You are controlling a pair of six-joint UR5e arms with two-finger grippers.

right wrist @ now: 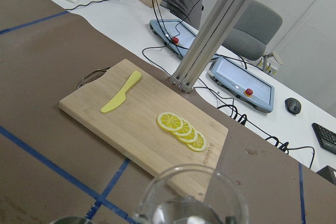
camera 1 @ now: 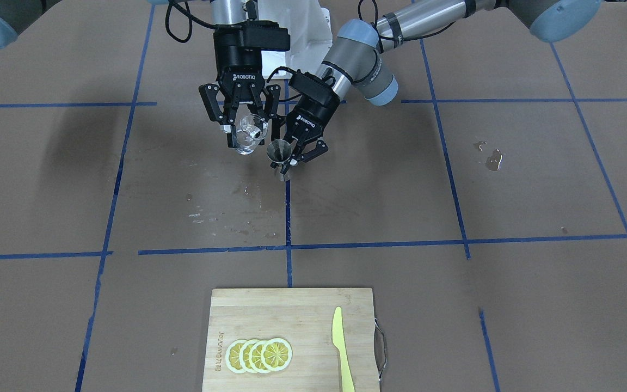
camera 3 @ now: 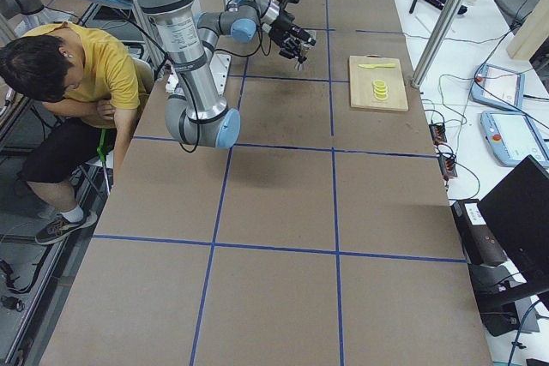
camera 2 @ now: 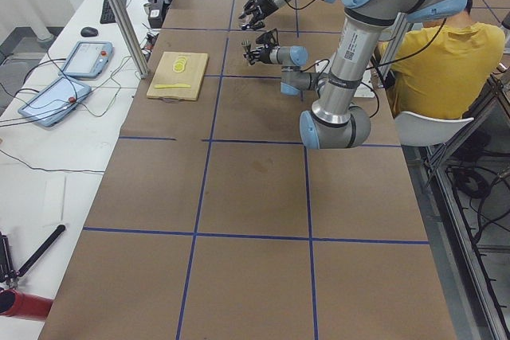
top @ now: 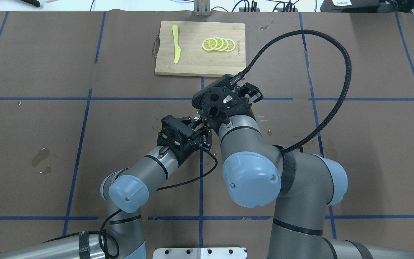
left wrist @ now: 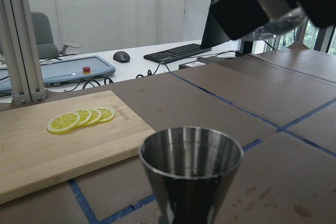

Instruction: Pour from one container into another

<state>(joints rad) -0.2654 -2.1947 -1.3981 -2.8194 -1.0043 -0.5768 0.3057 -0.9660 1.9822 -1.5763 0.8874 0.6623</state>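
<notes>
- Front-facing view: left gripper (camera 1: 293, 154) has its fingers clamped on the steel jigger (camera 1: 280, 150), which is upright and held above the table (camera 1: 455, 305).
- Right gripper (camera 1: 245, 132) has its fingers clamped on the clear glass (camera 1: 250, 132). The glass is tipped and sits just beside the jigger at its 10 o'clock.
- The two grippers are crowded, with their fingers close together.
- Cutting board (camera 1: 292, 310) is well apart at 6 o'clock, at the table's near edge. It carries lemon slices (camera 1: 259, 355) and a yellow knife (camera 1: 340, 348).
- Wet spots (camera 1: 493, 160) are well apart at 3 o'clock.
- Blue tape lines (camera 1: 379, 243) grid the table.
- ROBOTIQ lettering (camera 1: 243, 77) is readable on both gripper bodies. The board's engraving is too small to read.
</notes>
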